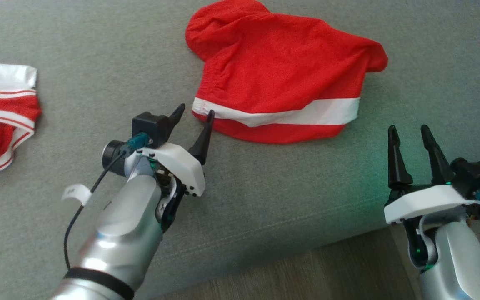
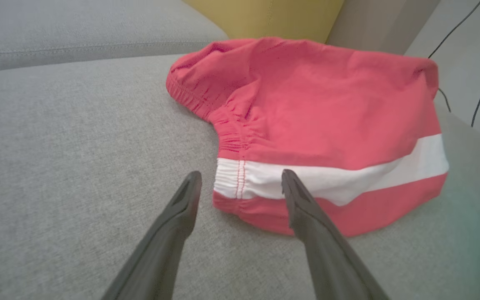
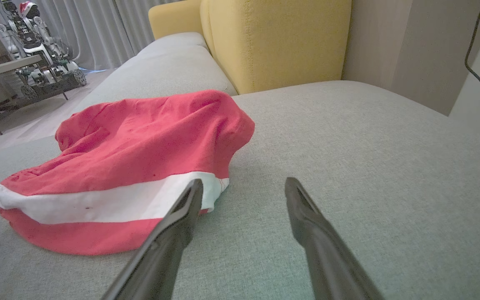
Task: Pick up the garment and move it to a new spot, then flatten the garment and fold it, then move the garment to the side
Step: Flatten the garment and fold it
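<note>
**Desk:** Where's the red garment (image 1: 281, 79)?

**Photographer:** Crumpled on the grey sofa (image 1: 77, 41), long axis running left to right, white band (image 1: 290, 114) along the near edge.

**Desk:** And the jaws?

**Photographer:** Both pairs spread, holding nothing. The left arm (image 1: 119, 225) has its jaws just beside the band's left end. The right arm (image 1: 456, 250) sits well apart from the right end. Left looks nearer.

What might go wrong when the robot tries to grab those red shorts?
1. The open left gripper points at the bunched waistband corner of the red shorts. It might pinch just one layer, so they lift lopsided.
2. The right gripper hangs apart, near the edge of the sofa, so a one-handed pull may drag the cloth.
</note>
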